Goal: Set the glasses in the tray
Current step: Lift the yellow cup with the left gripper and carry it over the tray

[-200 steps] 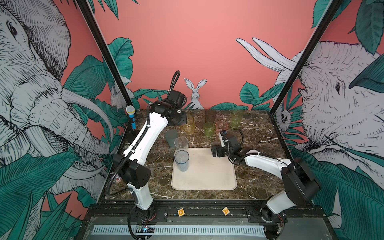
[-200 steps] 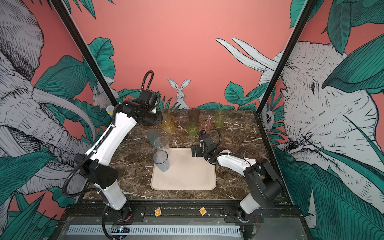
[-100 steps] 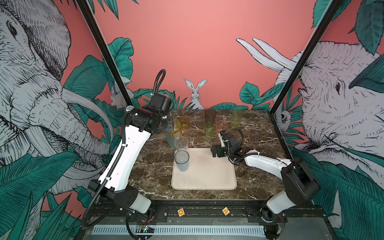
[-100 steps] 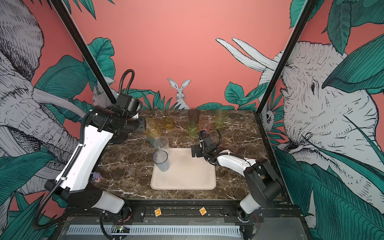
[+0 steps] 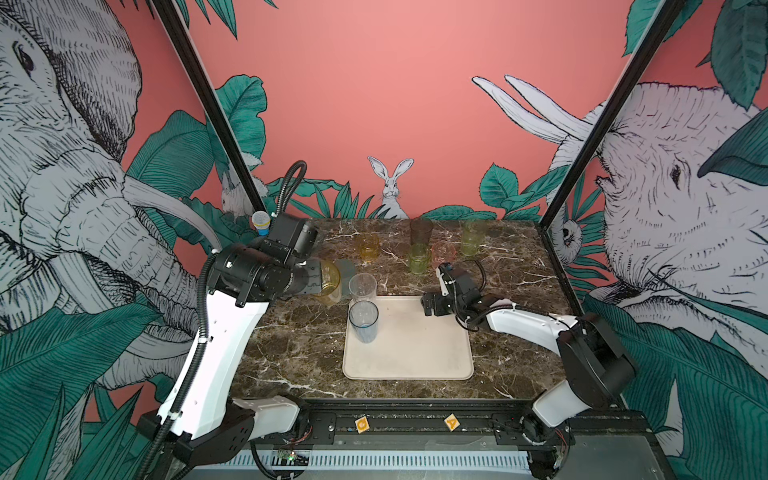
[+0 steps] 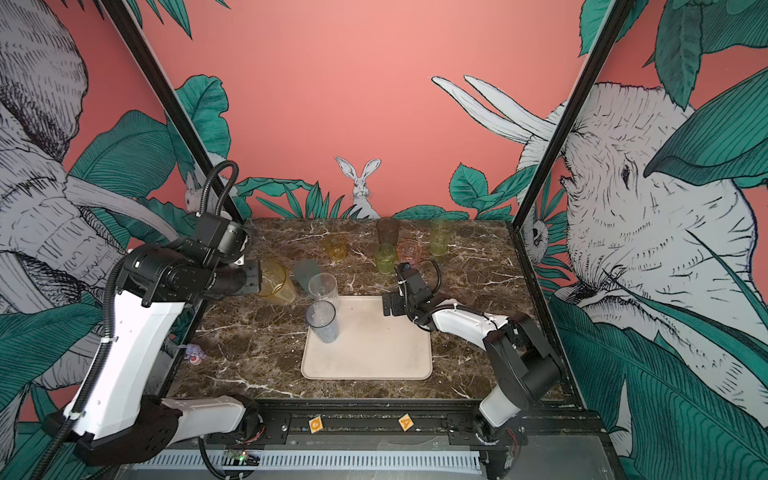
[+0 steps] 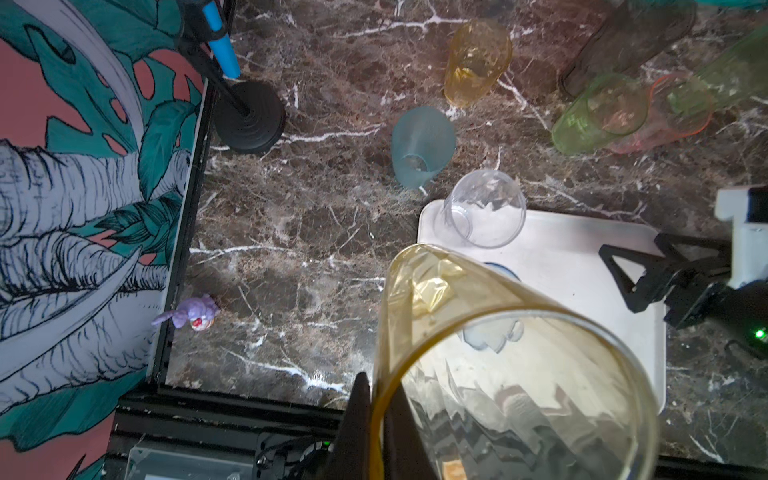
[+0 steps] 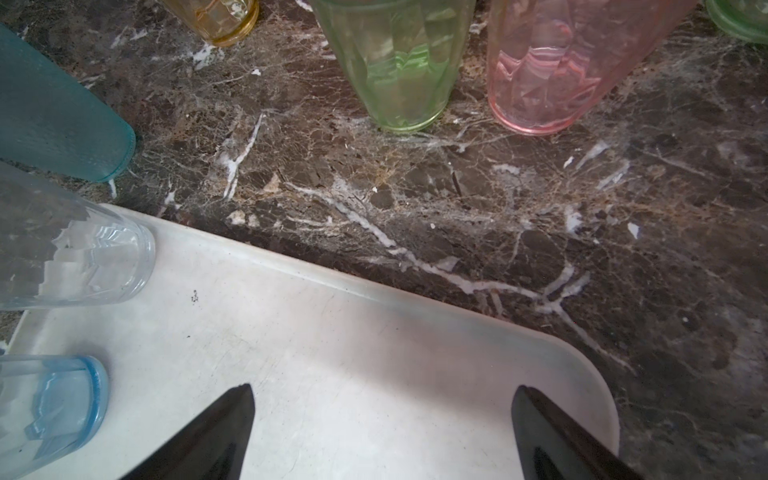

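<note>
**Top views.** Your left gripper (image 5: 319,279) is clamped on the rim of the yellow tumbler (image 5: 331,283). It holds it over the marble top (image 5: 299,357), just left of the tray's (image 5: 415,357) far-left corner. The tumbler is tilted, mouth at the jaws and base leading. The clear tumbler (image 5: 362,286) and blue-grey tumbler (image 5: 364,323) stand upright inside the tray along its left edge. The teal tumbler (image 5: 345,268) stands on the marble just behind the yellow one.

**Left wrist.** One finger is outside the yellow wall, one inside. The long axis runs from the jaws toward the tray, and bare tray floor lies beyond the two standing tumblers.

**Right wrist.** Your right gripper (image 8: 382,399) has its jaws wide apart with nothing between them, low over the tray's far edge.

The left arm has this placement. You'll likely need to right the tumbler and clear those two.
</note>
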Controlling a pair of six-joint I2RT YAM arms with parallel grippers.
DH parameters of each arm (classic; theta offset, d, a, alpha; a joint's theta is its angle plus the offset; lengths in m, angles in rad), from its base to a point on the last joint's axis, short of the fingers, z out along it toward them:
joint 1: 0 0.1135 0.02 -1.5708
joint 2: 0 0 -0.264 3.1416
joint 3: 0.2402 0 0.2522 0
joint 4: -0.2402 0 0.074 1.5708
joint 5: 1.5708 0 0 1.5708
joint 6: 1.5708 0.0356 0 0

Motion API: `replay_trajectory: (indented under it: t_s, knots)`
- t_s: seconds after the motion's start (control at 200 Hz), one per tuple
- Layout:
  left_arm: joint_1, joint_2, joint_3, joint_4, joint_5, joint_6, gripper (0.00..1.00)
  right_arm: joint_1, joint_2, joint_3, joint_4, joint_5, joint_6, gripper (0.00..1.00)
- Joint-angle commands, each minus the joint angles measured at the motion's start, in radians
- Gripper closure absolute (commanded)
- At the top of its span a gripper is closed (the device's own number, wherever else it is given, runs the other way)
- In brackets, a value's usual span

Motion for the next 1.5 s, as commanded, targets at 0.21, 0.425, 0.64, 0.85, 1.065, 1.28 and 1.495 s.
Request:
replay_trajectory:
  t_s: [0.21,0.425,0.64,0.85,1.065,1.28,1.495]
  knots:
    - [0.003,-0.120,-0.191,-0.099,0.104,-0.027,1.00,-0.004,0.015,0.021,0.015,-0.004,0.008,0.01]
    - [-0.007,-0.195,-0.351,-0.054,0.164,-0.034,1.00,-0.004,0.016,0.025,0.017,-0.008,0.011,0.01]
    - [-0.077,-0.244,-0.451,-0.001,0.156,-0.061,1.00,-0.004,0.016,0.026,0.016,-0.006,0.010,0.01]
    - [-0.166,-0.260,-0.555,0.086,0.121,-0.117,1.00,-0.004,0.016,0.028,0.016,-0.004,0.010,0.01]
    - [-0.262,-0.270,-0.632,0.160,0.078,-0.172,1.00,-0.004,0.039,0.030,0.011,-0.002,0.008,0.01]
    - [-0.317,-0.276,-0.710,0.240,0.075,-0.211,1.00,-0.004,0.033,0.027,0.011,-0.001,0.007,0.01]
    - [-0.357,-0.270,-0.763,0.290,0.062,-0.233,1.00,-0.004,0.033,0.027,0.010,0.001,0.007,0.01]
